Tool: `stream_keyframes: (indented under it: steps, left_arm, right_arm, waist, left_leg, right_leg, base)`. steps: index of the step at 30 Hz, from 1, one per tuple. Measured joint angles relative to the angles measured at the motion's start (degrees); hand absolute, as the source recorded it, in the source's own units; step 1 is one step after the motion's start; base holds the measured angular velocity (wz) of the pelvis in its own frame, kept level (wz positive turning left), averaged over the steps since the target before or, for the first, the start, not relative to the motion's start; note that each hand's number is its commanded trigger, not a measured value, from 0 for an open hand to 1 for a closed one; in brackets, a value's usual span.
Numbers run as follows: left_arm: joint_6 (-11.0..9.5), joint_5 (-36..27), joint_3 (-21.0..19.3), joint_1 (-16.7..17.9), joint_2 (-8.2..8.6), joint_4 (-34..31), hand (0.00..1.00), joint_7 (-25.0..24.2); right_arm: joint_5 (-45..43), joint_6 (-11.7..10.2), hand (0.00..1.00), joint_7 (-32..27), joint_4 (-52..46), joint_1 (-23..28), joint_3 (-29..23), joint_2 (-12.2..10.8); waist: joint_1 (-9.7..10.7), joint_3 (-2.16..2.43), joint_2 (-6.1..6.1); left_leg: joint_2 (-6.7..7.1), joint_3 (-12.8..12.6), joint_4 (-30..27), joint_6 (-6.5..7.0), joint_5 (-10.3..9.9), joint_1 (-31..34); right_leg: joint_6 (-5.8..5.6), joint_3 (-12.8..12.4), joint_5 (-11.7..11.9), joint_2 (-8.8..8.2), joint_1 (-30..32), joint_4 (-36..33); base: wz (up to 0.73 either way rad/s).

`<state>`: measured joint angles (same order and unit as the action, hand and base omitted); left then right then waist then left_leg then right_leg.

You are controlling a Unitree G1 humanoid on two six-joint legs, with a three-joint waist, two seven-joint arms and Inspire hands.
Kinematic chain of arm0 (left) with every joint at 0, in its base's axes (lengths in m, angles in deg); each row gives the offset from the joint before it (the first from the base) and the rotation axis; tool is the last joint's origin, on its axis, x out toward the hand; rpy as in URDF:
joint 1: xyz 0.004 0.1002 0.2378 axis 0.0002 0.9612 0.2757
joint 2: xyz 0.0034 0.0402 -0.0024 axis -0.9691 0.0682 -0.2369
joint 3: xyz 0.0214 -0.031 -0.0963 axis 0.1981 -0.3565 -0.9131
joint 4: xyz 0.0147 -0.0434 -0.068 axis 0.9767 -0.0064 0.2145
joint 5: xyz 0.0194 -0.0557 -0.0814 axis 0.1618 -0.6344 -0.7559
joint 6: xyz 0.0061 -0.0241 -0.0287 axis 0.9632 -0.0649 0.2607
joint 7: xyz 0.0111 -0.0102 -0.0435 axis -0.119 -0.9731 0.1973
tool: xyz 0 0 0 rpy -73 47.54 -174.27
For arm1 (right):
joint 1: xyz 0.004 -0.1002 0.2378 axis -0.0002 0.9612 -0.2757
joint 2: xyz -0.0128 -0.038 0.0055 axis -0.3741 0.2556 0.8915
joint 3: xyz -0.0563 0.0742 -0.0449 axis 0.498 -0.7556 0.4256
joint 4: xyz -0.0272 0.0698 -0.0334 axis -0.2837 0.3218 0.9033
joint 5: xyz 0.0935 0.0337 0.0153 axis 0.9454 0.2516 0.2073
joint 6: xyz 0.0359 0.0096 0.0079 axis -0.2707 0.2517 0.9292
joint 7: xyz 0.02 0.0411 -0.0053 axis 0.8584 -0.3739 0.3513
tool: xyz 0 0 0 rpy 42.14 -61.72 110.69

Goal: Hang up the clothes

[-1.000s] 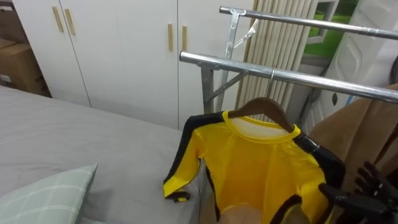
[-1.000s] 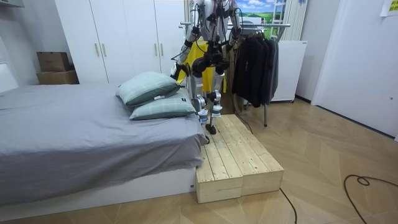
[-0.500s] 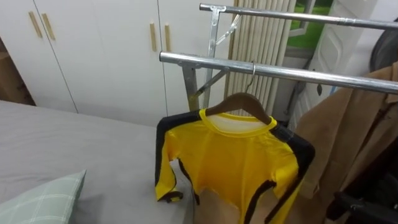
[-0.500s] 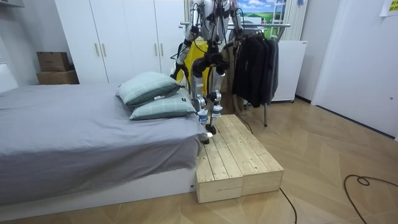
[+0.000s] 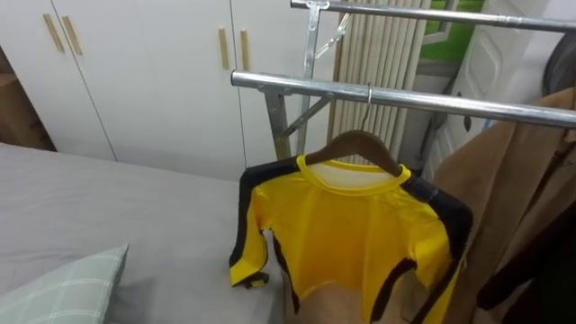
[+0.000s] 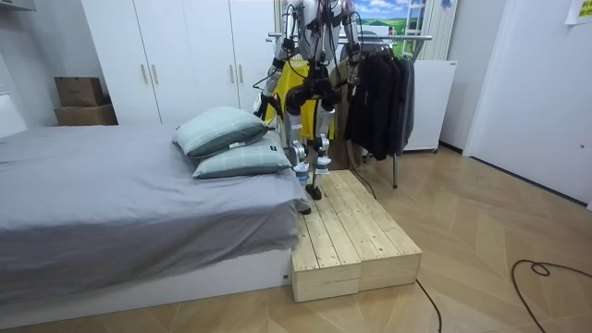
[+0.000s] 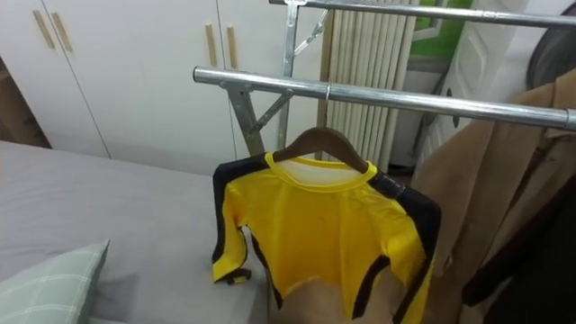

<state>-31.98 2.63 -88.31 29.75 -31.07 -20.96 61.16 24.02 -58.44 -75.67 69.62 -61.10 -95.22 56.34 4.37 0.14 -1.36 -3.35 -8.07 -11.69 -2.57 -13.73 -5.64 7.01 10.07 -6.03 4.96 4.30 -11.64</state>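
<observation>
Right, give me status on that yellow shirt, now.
Left robot hand and right robot hand: state unreadable. Yellow shirt on wooden hanger, hooked over front rail. Tan coat beside it, nothing blocking.

Bedroom in a home. A wide bed [image 6: 92, 199] under a grey cover carries two pale green pillows [image 6: 220, 129] at its near corner. Behind it a white wardrobe [image 5: 144, 72] with slim wooden door handles fills the back wall, and cardboard boxes [image 6: 81, 100] are stacked beside it. Next to the wardrobe stands a metal clothes rack [image 5: 405, 97]; a yellow shirt [image 5: 351, 225] with black trim hangs from its front rail on a wooden hanger [image 5: 360, 144], with a tan coat [image 5: 504, 198] and dark coats [image 6: 379, 92] further along. The floor [image 6: 499, 231] is wood parquet, and a low plank platform [image 6: 351, 236] lies at the bed's side, before the rack.
</observation>
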Motion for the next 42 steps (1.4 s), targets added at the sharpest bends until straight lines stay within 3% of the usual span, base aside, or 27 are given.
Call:
stream_keyframes:
  steps: [4,7,13,20,30,36,42]
  left_arm:
    - [-0.3,-0.1,0.0,-0.4,0.36,0.8,0.00,0.6]
    - [-2.0,-0.2,0.0,-1.0,1.02,3.0,0.00,1.7]
    - [-3.4,-3.0,0.1,-3.1,2.88,7.9,0.00,1.5]
    - [-3.7,-3.1,-0.1,-3.5,4.96,11.5,0.00,1.5]
    - [-3.6,-5.3,-2.6,-4.7,5.69,16.1,0.00,1.3]
    - [-3.3,-5.2,-3.1,-4.3,5.69,16.1,0.00,1.3]
    - [-1.6,-8.5,-4.9,-3.2,5.59,16.1,0.00,1.3]
  right_arm:
    - [-2.1,0.0,0.00,0.5,7.8,0.0,3.8,-1.0]
    - [-2.5,0.0,0.00,0.6,11.2,1.2,4.3,-2.8]
    - [-1.9,-0.2,0.00,0.6,18.1,2.0,4.3,-6.4]
    - [-1.8,-0.6,0.00,-0.4,23.6,5.2,4.1,-6.8]
    - [-0.7,0.1,0.00,-3.4,25.8,5.6,3.7,-7.8]
    - [-0.9,2.1,0.00,-6.1,25.8,4.9,3.4,-7.7]
    - [-1.2,3.5,0.00,-8.4,25.9,4.3,1.3,-7.5]
  waist:
    - [-0.1,0.05,0.15]
    - [-0.3,0.04,0.70]
    - [0.0,-0.03,1.31]
    - [0.1,0.10,3.10]
    - [-0.2,0.04,3.81]
    - [-0.3,0.05,3.83]
    - [-0.1,0.03,3.54]
  left_leg:
    - [0.04,-1.4,-0.1,0.20,0.0,0.1]
    - [0.04,-2.1,-0.4,0.47,-0.1,0.2]
    - [0.28,-2.1,-1.0,0.78,-0.3,0.1]
    - [0.74,-2.2,-1.2,1.73,-0.8,0.2]
    - [1.21,-2.3,-1.1,2.88,-1.3,-0.2]
    - [1.31,-2.6,-1.1,3.18,-1.3,-0.3]
    - [2.01,-3.1,-1.6,3.66,-1.2,-0.9]
  right_leg:
    - [-0.24,-0.7,0.4,-0.01,0.7,0.0]
    - [-0.26,-0.8,0.8,-0.07,0.8,0.0]
    - [-0.51,-1.8,1.3,-0.09,0.7,-0.1]
    - [-1.18,-2.2,1.8,-0.46,0.7,-0.1]
    - [-1.46,-4.0,2.7,-0.35,0.9,-0.2]
    - [-1.70,-4.3,2.9,-0.38,0.8,-0.2]
    - [-1.54,-3.7,2.4,-1.07,0.7,-2.3]
  base:
    - [-0.12]
    - [-0.13]
    - [-0.03]
    - [-0.02]
    - [-0.09]
    - [-0.02]
    - [-0.03]
